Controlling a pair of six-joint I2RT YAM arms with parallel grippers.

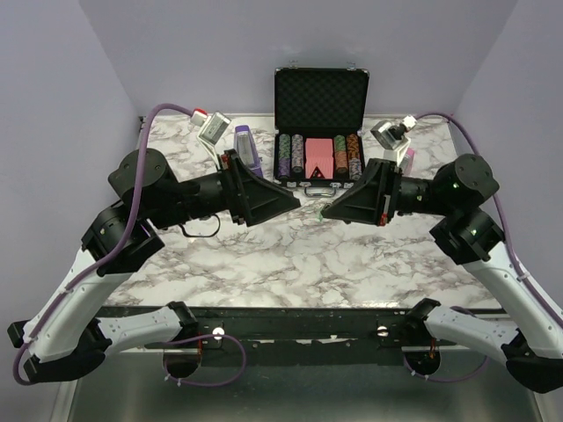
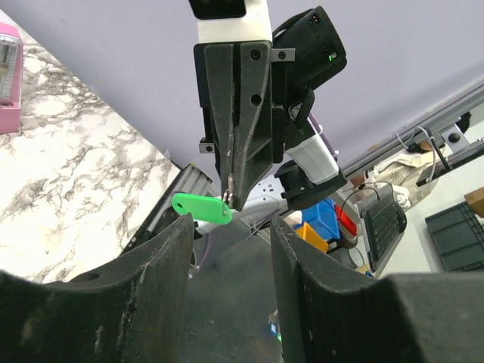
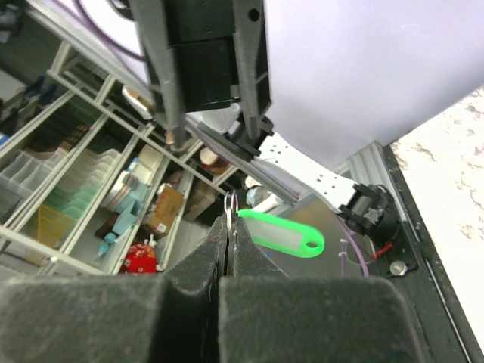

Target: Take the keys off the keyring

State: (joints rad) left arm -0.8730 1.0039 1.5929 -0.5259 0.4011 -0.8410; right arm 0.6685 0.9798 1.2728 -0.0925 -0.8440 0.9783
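Note:
Both arms are raised above the marble table (image 1: 290, 264), tips facing each other. My right gripper (image 3: 229, 227) is shut on the thin metal ring (image 3: 231, 203) of the keyring. Its bright green tag (image 3: 283, 234) hangs off to the right of the jaws. In the left wrist view the tag (image 2: 201, 209) hangs from the right gripper's shut tips just past my left gripper (image 2: 231, 223), which is open and empty. In the top view the left gripper (image 1: 295, 200) and right gripper (image 1: 327, 211) nearly meet. No key shows clearly.
An open black poker-chip case (image 1: 318, 97) stands at the back centre. A purple metronome-shaped object (image 1: 247, 145) is to its left. A pink object (image 1: 407, 156) sits at the back right.

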